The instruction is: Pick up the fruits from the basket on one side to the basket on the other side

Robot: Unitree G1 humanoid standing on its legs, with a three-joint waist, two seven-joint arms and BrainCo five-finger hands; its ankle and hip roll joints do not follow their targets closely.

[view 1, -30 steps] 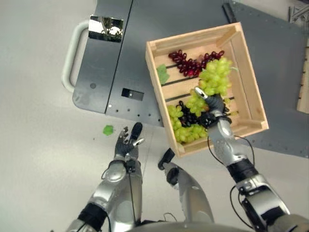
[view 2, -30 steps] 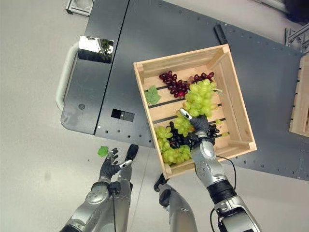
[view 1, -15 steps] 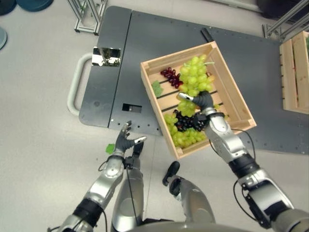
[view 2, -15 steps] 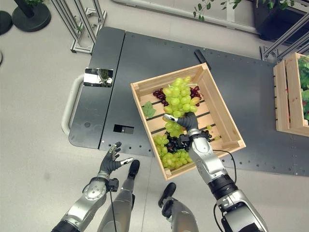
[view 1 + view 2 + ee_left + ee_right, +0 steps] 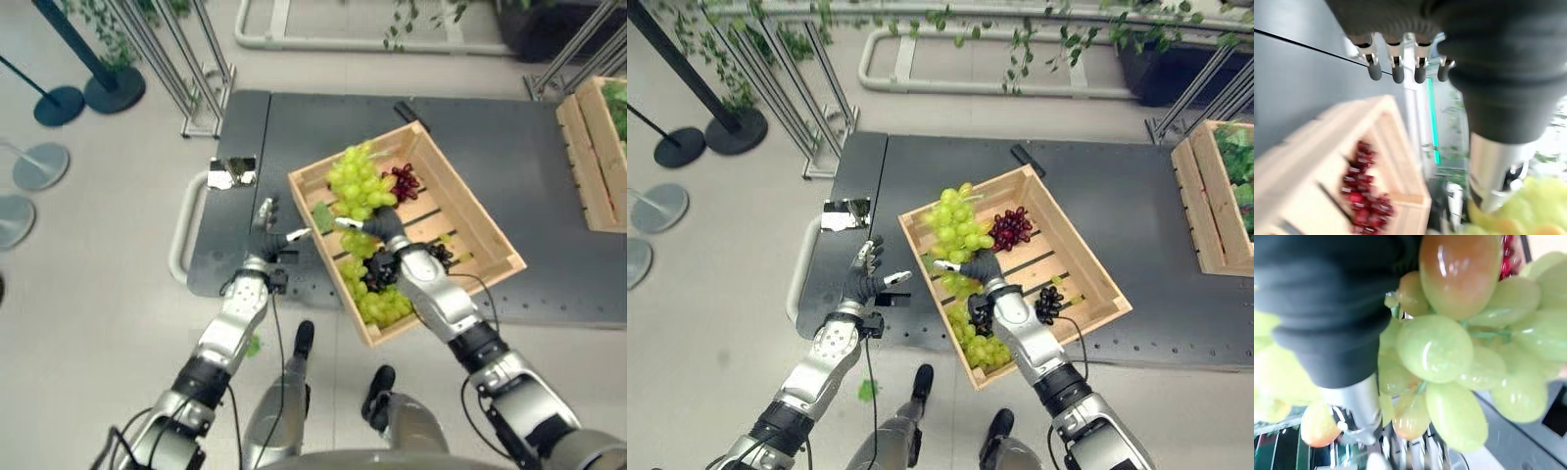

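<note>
since the right hand [image 5: 985,269] pinches the green grape bunch [image 5: 955,227] above the wooden crate [image 5: 1087,272], the left hand [image 5: 867,279] spread, it looks soft, loose-hanging, best held near its stem.

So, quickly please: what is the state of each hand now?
Left hand: open, holding nothing.
Right hand: shut on the green grapes, above the crate.

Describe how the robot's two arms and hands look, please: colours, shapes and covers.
Both arms are silver-grey with rounded shells and black bands at the joints. The left hand has a dark ribbed cover on its back and wrist, and slim silver fingers with dark tips. The right hand has the same dark cover and a silver thumb.
</note>
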